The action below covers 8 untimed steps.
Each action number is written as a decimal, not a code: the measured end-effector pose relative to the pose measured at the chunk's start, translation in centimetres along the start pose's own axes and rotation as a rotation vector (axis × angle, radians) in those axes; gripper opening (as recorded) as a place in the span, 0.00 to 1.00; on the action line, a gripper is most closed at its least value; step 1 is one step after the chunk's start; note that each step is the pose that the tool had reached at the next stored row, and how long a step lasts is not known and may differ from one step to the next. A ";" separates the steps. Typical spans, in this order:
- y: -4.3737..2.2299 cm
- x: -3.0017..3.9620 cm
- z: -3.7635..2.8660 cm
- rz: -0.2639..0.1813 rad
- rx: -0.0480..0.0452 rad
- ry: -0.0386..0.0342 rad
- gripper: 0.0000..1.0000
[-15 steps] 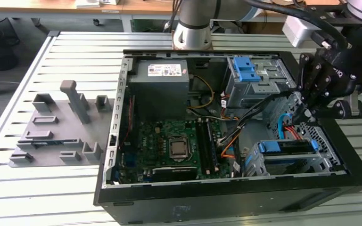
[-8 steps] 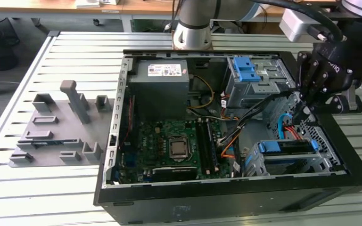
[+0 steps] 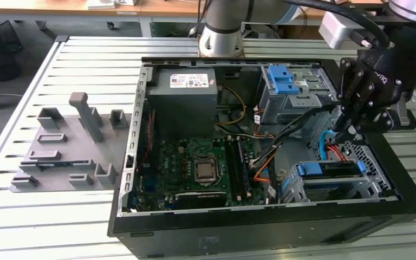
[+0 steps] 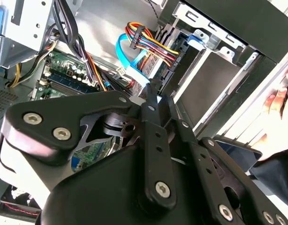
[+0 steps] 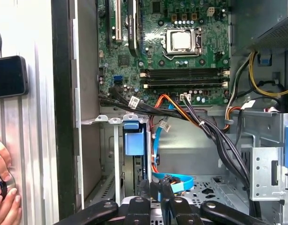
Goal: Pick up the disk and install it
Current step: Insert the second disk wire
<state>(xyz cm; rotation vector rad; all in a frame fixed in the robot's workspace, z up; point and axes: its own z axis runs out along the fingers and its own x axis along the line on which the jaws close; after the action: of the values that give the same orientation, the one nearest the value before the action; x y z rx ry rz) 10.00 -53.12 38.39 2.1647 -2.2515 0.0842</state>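
Note:
The disk [image 3: 327,169], in its blue carrier frame, sits in the grey metal cage at the case's front corner, on the exterior view's right. In the first wrist view its blue carrier tab [image 5: 133,140] stands edge-on in the cage slot. My gripper [image 3: 344,135] hangs inside the open computer case [image 3: 132,162], just above and behind the disk. Its black fingers stand slightly apart at the tips in both wrist views, with nothing seen between them [image 4: 152,93] [image 5: 153,187]. A blue data cable [image 5: 174,180] lies right beside the fingertips.
A second grey drive bay with a blue latch piece [image 3: 284,81] stands at the case's back. Bundled cables [image 5: 205,126] cross between motherboard [image 3: 201,168] and bays. A person's hand [image 4: 277,108] rests outside the case wall. A grey fixture [image 3: 71,146] lies on the slatted table.

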 end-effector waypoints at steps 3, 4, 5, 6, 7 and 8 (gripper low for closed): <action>0.01 -0.06 0.16 0.000 -0.0007 -0.0020 0.24; 0.01 -0.08 0.21 0.000 -0.0009 -0.0029 0.24; 0.02 -0.09 0.26 0.000 -0.0011 -0.0035 0.24; 0.02 -0.10 0.33 0.000 -0.0013 -0.0041 0.24; 0.02 -0.11 0.40 0.000 -0.0014 -0.0041 0.24; 0.02 -0.12 0.49 0.000 -0.0015 -0.0040 0.24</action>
<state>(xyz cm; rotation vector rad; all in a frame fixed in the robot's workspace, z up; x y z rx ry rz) 10.00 -53.02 37.90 2.1660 -2.2531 0.0781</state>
